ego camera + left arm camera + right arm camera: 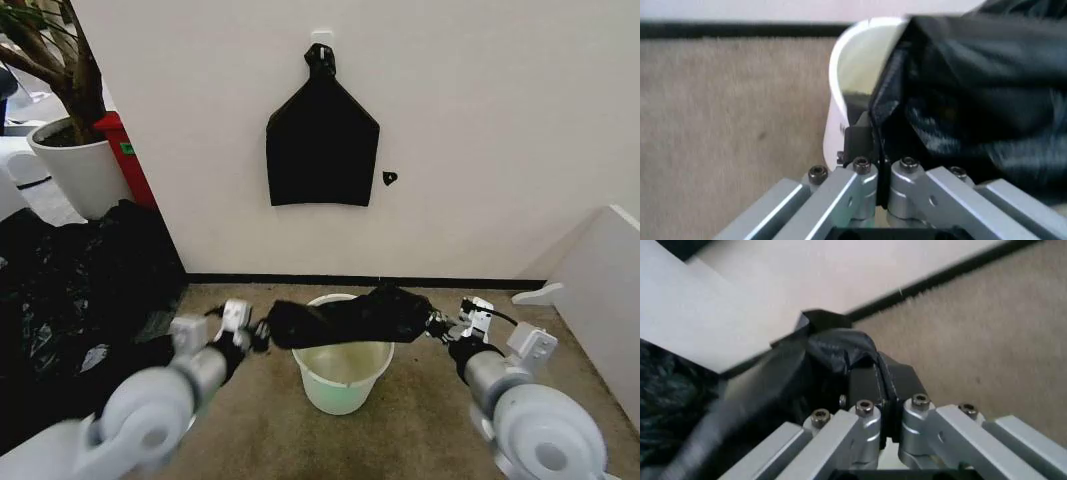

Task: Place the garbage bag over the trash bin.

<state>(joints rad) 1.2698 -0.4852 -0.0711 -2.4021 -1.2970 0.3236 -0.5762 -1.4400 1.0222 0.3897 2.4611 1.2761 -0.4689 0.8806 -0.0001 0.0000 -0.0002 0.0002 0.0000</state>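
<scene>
Both end effectors, left [262,333] and right [436,324], are clamped tight on opposite ends of the garbage bag [345,316], holding it stretched just above the trash bin [343,375] on the floor.

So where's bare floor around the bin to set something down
Bare carpet lies in front of the bin, between the two arms, and right of it toward the white panel. Crowded: black sheeting fills the left; the bag, held by both grippers, spans the rim.

A carpeted indoor room: beige carpet [420,420], white wall [500,120], potted tree [70,150] in the corner.
</scene>
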